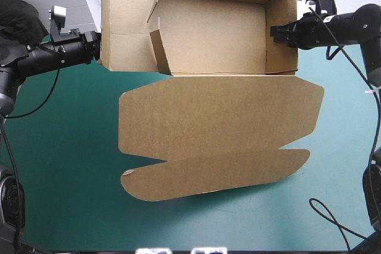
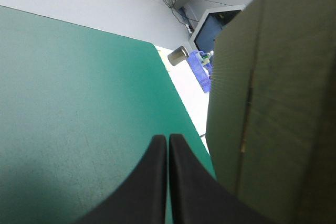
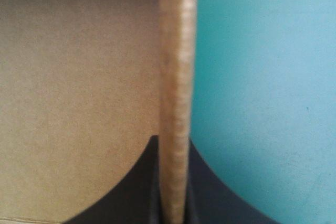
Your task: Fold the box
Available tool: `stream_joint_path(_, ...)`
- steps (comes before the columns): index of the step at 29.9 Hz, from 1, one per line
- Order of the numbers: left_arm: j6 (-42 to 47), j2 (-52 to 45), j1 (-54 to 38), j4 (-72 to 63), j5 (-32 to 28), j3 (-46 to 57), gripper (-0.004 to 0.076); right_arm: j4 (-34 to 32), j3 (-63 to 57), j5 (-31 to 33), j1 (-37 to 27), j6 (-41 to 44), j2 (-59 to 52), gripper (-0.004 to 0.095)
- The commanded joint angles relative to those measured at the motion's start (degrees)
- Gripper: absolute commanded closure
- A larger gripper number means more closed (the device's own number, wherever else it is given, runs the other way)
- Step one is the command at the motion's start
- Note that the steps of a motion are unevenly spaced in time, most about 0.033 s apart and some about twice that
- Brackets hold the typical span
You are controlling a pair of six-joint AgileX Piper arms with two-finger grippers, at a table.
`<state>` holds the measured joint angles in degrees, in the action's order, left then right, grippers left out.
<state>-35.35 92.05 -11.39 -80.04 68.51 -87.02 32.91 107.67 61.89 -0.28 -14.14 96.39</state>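
Observation:
The brown box [image 1: 208, 28] stands as an open tray at the table's far side, with its walls raised. Its lid [image 1: 220, 117] lies flat toward the front, the tuck flap [image 1: 220, 179] at the near end. A loose inner flap [image 1: 159, 52] leans inside the left end. My right gripper [image 1: 275, 31] is shut on the tray's right wall, whose edge [image 3: 176, 51] runs up between the fingers of the right gripper [image 3: 174, 145]. My left gripper [image 1: 98, 44] sits against the outside of the left wall. In its own view the left gripper [image 2: 168, 139] is shut on nothing, with the box wall [image 2: 273, 103] beside it.
Teal-green cover [image 1: 59, 165] shows to the left, right and front of the lid. The table's far edge [image 2: 178, 98] runs close ahead of the left gripper, behind the box.

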Motion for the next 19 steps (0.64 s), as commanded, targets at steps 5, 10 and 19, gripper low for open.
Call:
stream_joint_path(5, -0.8, -4.2, 0.4, -6.2, 5.3, -1.5, 0.0731, 0.8, 1.7, -4.4, 1.2, 0.2, -2.9, 0.0925)
stream_joint_path(10, -0.8, -6.5, 0.4, -5.7, 5.3, -1.5, 0.0731, -2.4, 1.7, -5.9, 3.9, 1.1, -2.6, 0.0925)
stream_joint_path(19, 2.8, -11.6, 0.5, 5.4, 5.3, -1.5, 0.0731, -5.1, 1.7, -9.2, 9.1, 3.5, -0.6, 0.0925)
